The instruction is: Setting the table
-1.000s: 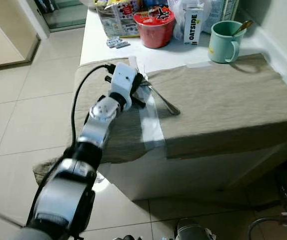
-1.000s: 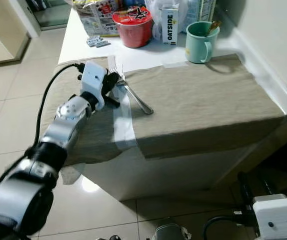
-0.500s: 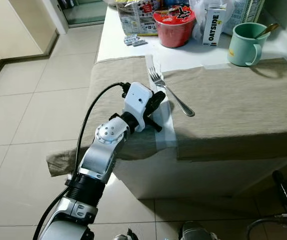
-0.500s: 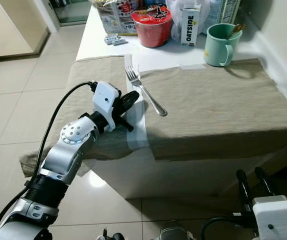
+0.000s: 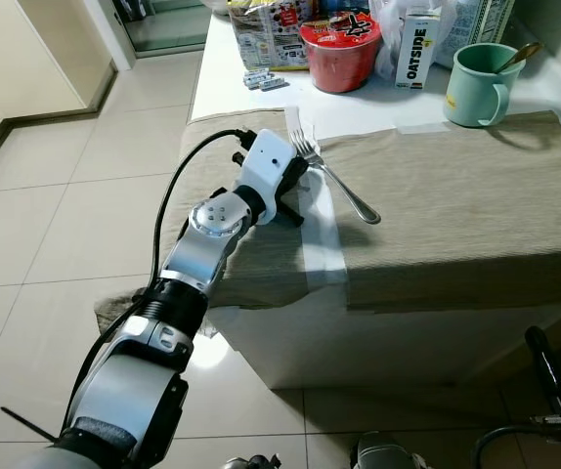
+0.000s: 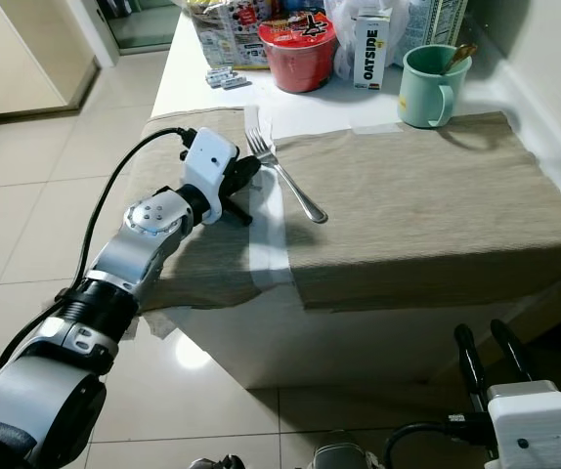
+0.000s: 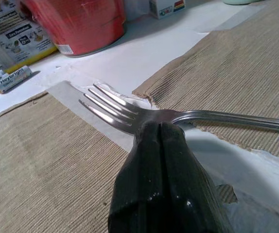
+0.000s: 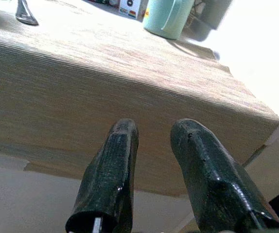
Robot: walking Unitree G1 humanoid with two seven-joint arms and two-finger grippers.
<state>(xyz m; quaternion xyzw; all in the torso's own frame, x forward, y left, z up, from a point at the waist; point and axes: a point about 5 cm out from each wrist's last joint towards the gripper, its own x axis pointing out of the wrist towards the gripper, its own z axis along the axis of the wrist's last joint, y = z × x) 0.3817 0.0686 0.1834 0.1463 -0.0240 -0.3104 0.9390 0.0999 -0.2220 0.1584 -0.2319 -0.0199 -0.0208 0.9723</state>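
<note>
Fork (image 7: 144,116) neck just past left gripper (image 7: 159,128), fingers pressed together

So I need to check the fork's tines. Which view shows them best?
The left wrist view: the fork lies close up, tines distinct, just beyond the shut left gripper. Both eye views show it small; the right wrist view catches an end.

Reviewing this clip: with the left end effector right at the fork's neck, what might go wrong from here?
1. The left end effector has its fingers pressed together at the neck of the fork; pushing on could skid the fork instead of gripping it.
2. The fork lies across the gap between two cloths, whose frayed edge might catch the tines.
3. A sweep forward could reach the red bowl and the mint mug.
</note>
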